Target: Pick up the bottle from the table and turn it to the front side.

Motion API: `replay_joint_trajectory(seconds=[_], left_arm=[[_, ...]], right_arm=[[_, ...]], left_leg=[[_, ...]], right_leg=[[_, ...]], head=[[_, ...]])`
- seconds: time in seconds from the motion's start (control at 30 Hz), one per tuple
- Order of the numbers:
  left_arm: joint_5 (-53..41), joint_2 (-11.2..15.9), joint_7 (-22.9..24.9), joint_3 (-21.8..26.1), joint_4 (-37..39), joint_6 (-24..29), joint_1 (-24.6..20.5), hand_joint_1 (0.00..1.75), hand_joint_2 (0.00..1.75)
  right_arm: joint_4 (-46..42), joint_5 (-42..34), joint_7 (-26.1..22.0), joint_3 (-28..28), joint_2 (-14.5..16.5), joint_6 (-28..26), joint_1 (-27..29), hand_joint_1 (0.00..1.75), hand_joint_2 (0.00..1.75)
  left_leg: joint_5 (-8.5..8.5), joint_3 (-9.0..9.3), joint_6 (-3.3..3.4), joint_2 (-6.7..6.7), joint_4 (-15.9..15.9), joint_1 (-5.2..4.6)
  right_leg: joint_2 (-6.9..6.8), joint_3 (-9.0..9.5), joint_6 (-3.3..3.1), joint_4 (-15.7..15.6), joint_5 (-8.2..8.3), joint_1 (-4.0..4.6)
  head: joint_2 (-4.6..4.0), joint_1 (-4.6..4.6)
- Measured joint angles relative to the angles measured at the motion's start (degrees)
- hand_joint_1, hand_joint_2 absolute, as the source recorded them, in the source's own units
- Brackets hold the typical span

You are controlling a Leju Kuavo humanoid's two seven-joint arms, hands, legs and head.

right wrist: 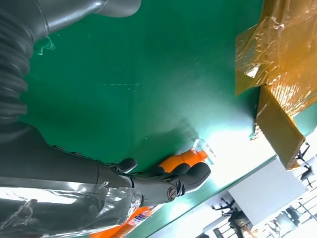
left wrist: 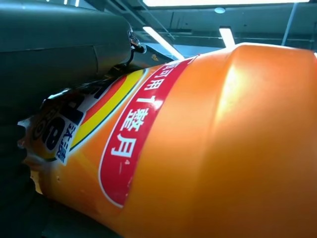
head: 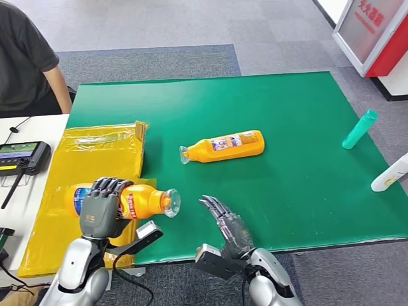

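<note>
My left hand [head: 103, 207] grips an orange bottle [head: 142, 201] around its labelled body, held on its side just above the table's front left. Its clear cap end points right, toward my right hand [head: 226, 224]. The left wrist view shows the bottle [left wrist: 224, 148] very close, with a red and yellow label. My right hand hovers over the green mat [head: 298, 191] near the front edge, fingers apart and holding nothing. In the right wrist view its dark fingers [right wrist: 179, 181] lie in front of the second bottle, not the held one. A second orange bottle [head: 224, 146] lies on its side mid-table.
Crumpled yellow plastic wrap [head: 96, 153] covers the mat's left part. A teal bottle [head: 359, 129] and a white bottle [head: 389, 173] lie at the right edge. A person [head: 24, 57] sits at the far left, behind a white side table with a handheld device [head: 21, 156].
</note>
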Motion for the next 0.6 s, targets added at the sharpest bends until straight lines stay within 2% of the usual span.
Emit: replay_joint_trajectory(seconds=[0.33, 0.6], left_arm=[[-3.4, 4.3, 2.4, 2.1, 2.1, -2.9, -1.7, 1.75, 1.75], [-3.8, 5.9, 2.6, 3.0, 3.1, -3.4, -1.7, 1.75, 1.75]], right_arm=[[-1.9, 0.0, 0.4, -1.7, -0.6, -0.2, 1.3, 0.00, 1.75], [-3.8, -0.1, 0.7, -3.5, -1.2, -1.3, 2.4, 0.00, 1.75]], left_leg=[[0.00, 0.00, 0.00, 0.01, 0.0, 0.00], [0.00, 0.00, 0.00, 0.00, 0.0, 0.00]], right_leg=[[0.00, 0.00, 0.00, 0.0, 0.00, 0.00], [0.00, 0.00, 0.00, 0.0, -0.01, 0.00]], head=[[0.00, -0.01], [0.00, 0.00]])
